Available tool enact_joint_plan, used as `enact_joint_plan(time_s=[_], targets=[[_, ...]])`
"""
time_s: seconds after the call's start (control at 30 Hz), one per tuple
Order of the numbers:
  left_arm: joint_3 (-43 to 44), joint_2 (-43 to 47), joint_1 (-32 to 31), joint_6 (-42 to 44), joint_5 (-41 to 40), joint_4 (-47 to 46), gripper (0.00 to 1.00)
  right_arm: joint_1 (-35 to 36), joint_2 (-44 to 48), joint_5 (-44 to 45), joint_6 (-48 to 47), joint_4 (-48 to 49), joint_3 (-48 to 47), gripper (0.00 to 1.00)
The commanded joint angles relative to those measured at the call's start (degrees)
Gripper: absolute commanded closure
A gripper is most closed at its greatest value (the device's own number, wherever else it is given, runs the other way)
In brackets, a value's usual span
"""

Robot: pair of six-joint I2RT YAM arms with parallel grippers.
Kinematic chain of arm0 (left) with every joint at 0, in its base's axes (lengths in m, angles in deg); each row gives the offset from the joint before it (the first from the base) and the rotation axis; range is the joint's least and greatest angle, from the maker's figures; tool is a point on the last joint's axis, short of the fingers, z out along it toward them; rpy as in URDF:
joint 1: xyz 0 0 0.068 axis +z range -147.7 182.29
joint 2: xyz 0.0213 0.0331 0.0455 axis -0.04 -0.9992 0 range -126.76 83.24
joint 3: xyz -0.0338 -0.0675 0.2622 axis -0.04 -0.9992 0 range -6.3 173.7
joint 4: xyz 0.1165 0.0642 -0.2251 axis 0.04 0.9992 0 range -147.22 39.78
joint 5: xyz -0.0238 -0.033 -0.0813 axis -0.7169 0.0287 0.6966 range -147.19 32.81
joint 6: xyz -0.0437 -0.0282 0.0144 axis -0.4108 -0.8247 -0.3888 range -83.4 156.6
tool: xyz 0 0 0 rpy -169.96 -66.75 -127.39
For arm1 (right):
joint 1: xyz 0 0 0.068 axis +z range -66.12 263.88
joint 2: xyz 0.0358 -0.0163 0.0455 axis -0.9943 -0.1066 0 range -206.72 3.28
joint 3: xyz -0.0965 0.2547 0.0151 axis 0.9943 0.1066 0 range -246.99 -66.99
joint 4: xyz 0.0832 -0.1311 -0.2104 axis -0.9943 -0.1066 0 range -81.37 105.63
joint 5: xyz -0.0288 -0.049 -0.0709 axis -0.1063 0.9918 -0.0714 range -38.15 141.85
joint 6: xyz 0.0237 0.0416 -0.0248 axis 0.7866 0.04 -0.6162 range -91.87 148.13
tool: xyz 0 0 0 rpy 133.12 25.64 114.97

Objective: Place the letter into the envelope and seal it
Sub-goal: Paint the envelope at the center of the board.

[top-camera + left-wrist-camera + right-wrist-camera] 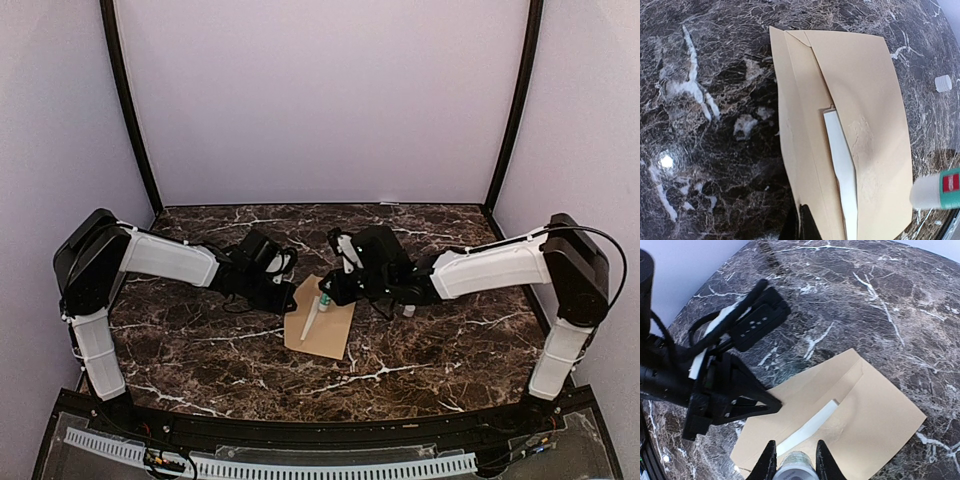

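Note:
The tan envelope (328, 325) lies flat mid-table with its flap (800, 120) folded open. A white strip of the letter (841, 165) shows in the envelope's mouth; the rest of it is hidden inside. My left gripper (802, 224) is shut, its tips pinching the outer edge of the flap. It shows as a dark wedge (747, 405) in the right wrist view. My right gripper (795, 460) is shut on a white glue stick with a green label (796, 469). It hovers over the envelope's far end, next to the letter strip, and the glue stick (936, 188) is uncapped.
A small white cap (943, 83) lies on the dark marble table (200, 350), just right of the envelope. Both arms crowd the table's centre, with pale lavender walls close behind and to the sides.

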Motion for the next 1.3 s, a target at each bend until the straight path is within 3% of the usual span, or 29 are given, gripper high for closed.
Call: enact_joint_plan(time_s=[0.0,0.93,1.27], targets=[[0.6,0.5,-0.2,1.0,0.5,-0.1,1.0,-2.9,-3.0,0.4,0.7,1.6,-1.9,1.0],[0.9,0.3,-0.2,0.8,0.8,-0.1,1.0,-5.5,-10.6,-0.7,-0.5,3.2,-5.7,1.0],[0.8,0.4,-0.2,-0.1,-0.7,0.0,1.0,-5.2,-9.9,-1.0,0.1,1.7,-3.0,1.0]])
